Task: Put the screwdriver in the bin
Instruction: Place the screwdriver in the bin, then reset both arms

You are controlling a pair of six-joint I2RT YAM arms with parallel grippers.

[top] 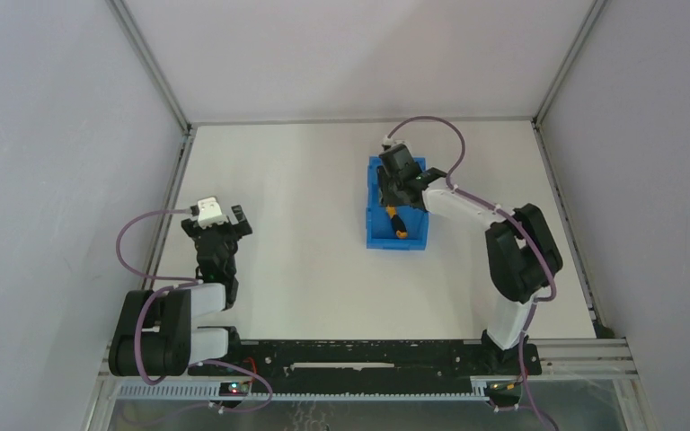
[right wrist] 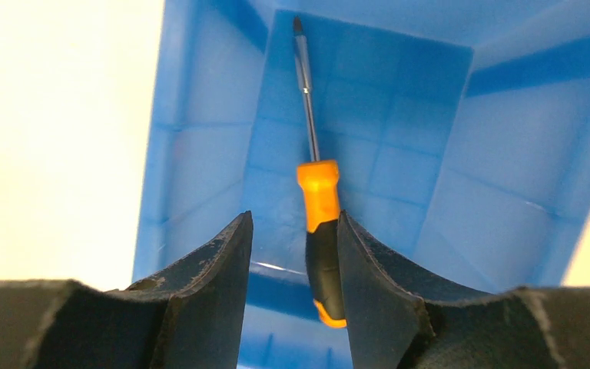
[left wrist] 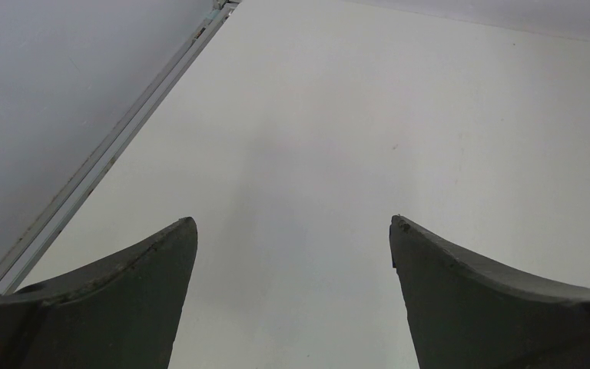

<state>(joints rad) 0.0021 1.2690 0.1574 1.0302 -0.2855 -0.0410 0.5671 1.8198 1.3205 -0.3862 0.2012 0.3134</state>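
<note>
over the right half of the table [top: 305, 180], toward the far edge, i have the right gripper [right wrist: 293, 217] hanging above the blue bin [top: 375, 235]. from the wrist camera i see its jaws spread partway, not pinching anything. the screwdriver [right wrist: 319, 192] sits inside the bin, its orange-and-black handle showing in the gap between the jaws and lying close against one finger [right wrist: 369, 269], with clear space to the other finger. the thin silver shaft runs away from the handle along the bin's blue floor, its tip close to the foot of a wall. from the top camera the handle lies in the bin's near half, just inside the near wall. whether the handle touches the finger i cannot tell. near the left edge of the table i see the left gripper [left wrist: 293, 223] above bare white surface, its jaws spread wide and holding nothing, well apart from the bin.
</note>
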